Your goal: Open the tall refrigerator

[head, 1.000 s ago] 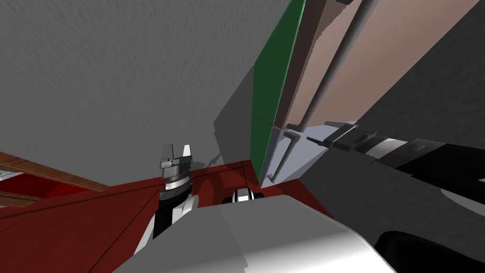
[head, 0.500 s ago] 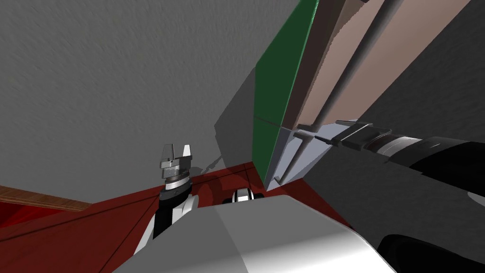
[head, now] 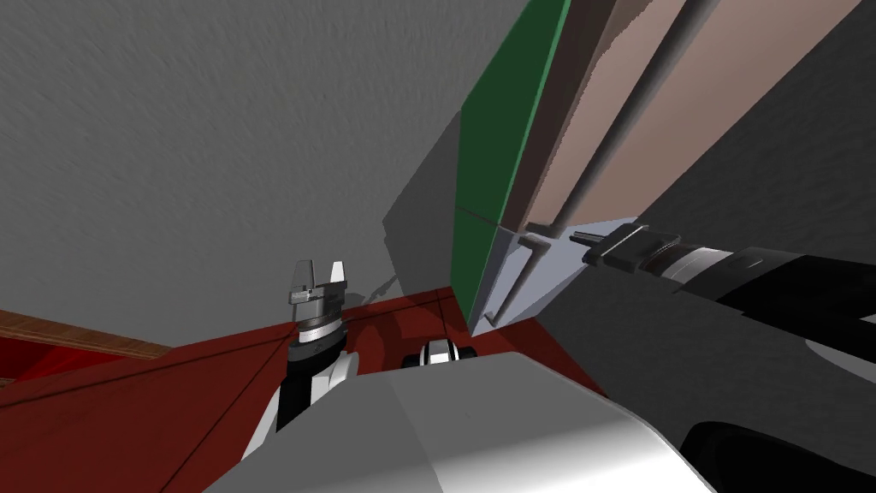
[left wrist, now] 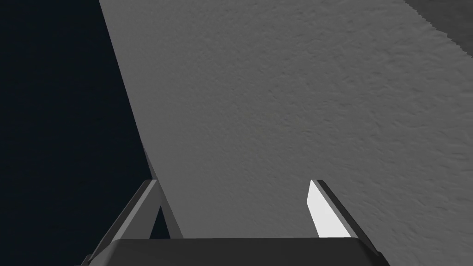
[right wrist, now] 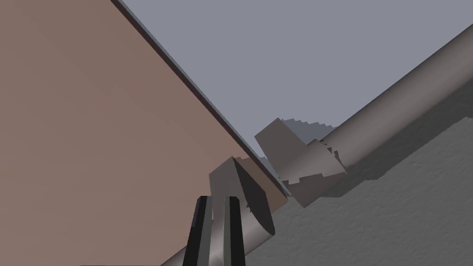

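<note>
where the refrigerator handle point(right wrist: 257, 231) ends, right fingers point(right wrist: 202, 231) sit pressed together.

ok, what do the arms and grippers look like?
Both alike: the left gripper and right gripper are dark boxes with thin grey blade fingers, on banded silver-and-dark wrists; forearms black with white shells.
</note>
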You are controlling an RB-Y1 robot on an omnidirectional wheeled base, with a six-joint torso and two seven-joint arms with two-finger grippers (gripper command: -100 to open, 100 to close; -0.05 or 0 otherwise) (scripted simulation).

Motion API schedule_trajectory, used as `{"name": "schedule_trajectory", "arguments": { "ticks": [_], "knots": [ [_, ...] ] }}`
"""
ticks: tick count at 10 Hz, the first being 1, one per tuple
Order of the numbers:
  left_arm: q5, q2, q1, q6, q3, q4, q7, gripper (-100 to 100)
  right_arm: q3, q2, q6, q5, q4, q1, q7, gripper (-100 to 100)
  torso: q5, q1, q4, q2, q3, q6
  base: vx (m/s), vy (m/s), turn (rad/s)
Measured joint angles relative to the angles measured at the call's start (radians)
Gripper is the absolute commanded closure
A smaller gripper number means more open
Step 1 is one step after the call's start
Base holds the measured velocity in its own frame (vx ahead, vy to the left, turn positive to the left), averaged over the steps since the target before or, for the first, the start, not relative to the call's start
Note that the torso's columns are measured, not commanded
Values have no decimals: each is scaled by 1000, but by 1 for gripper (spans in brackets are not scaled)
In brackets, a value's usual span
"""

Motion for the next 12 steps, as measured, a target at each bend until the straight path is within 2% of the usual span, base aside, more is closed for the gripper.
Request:
{"name": "schedule_trajectory", "arguments": {
  "ticks": [2,4,5,9,10,11,12],
  "knots": [
    [0,0,0,0,0,0,0,0,-6,10,-17,-6,-14,-9,4,100,1,13,-6,-9,-4,-1,-205,-236,12],
    [0,0,0,0,0,0,0,0,-6,-12,-32,-17,-42,-25,7,100,0,8,-6,-9,-4,-2,-272,-322,37],
    [0,0,0,0,0,0,0,0,-16,-7,-46,-23,-66,-24,6,100,-1,6,-6,-9,-4,-1,-270,-313,28],
    [0,0,0,0,0,0,0,0,0,-24,-88,-37,-123,-57,21,100,1,15,-7,-11,-6,-1,-179,-224,18],
    [0,0,0,0,0,0,0,0,1,-24,-89,-37,-123,-57,22,-100,3,20,-8,-15,-8,-2,75,110,-65],
    [0,-1,1,0,-1,0,0,0,-5,-30,-72,-39,-114,-47,18,-100,5,27,-10,-22,-12,-2,108,203,-69],
    [0,-1,1,0,-1,0,0,0,-5,-25,-62,-38,-105,-39,16,-100,5,25,-10,-20,-12,-2,120,229,-43]
  ]
}}
